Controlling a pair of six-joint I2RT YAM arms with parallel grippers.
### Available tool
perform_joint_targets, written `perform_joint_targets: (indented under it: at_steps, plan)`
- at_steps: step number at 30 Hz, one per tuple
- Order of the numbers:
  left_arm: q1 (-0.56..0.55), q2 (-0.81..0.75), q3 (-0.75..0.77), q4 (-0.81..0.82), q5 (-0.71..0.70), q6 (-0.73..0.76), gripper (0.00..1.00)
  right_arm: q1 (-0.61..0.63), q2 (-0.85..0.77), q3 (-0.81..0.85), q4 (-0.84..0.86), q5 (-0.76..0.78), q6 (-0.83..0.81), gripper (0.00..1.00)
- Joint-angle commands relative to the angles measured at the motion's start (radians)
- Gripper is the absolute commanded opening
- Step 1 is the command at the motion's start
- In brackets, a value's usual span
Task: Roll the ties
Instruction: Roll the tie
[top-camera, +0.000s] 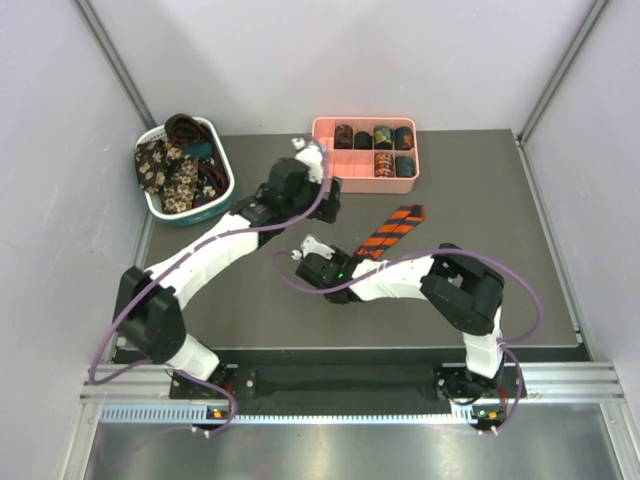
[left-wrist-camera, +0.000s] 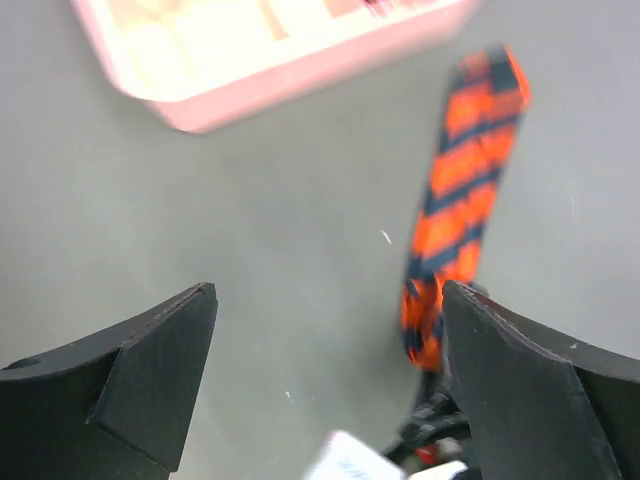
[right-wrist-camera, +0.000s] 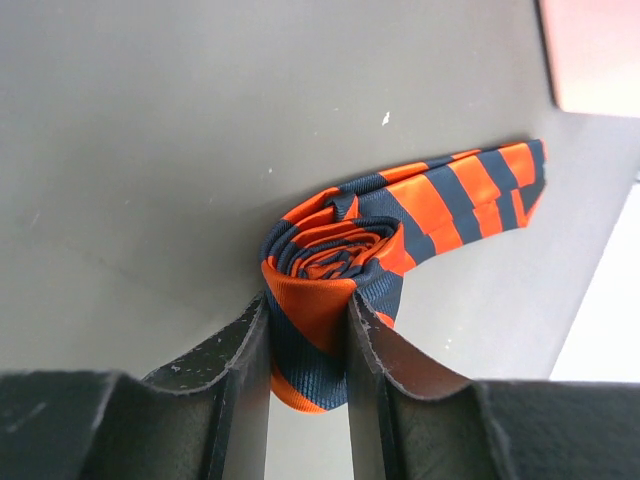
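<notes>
At the overhead view's centre, the right jaws gripped the half-rolled coil of the striped tie (right-wrist-camera: 335, 265), its tail lying toward the pink tray (top-camera: 365, 184). The left jaws hung wide open, empty. Turning evenly, edges aligned, would probably keep the coil tight.

Top view: bright, even light is coming from above. The arms are throwing only soft, faint shadows on the dark table (top-camera: 480, 190), and the white walls (top-camera: 330, 60) are reading pale and flat.
Left wrist view: the pink tray (left-wrist-camera: 250, 70) and striped tie (left-wrist-camera: 460, 200) are smearing with blur, and the left gripper (left-wrist-camera: 328, 300) is showing dark.
Right wrist view: the tie's coil is rendering sharp, and the tray corner is washing out.
</notes>
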Motion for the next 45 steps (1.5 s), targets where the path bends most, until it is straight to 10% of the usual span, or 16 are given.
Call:
perform_joint_targets:
  at_steps: [1,13,29,45]
  plan:
    - [0.058,-0.109,-0.089,0.213,-0.099,-0.15,0.99,-0.01,-0.079,-0.046,0.062,-0.176,-0.001,0.0]
    - [0.279,-0.263,-0.436,0.37,-0.126,-0.519,0.99,-0.105,-0.267,-0.147,0.17,-0.553,-0.013,0.0]
    - [0.293,-0.297,-0.571,0.39,0.026,-0.424,0.99,-0.326,-0.22,-0.132,0.213,-1.203,0.142,0.0]
    - [0.169,-0.378,-0.651,0.407,-0.022,-0.304,0.99,-0.404,-0.096,-0.096,0.32,-1.438,0.307,0.0]
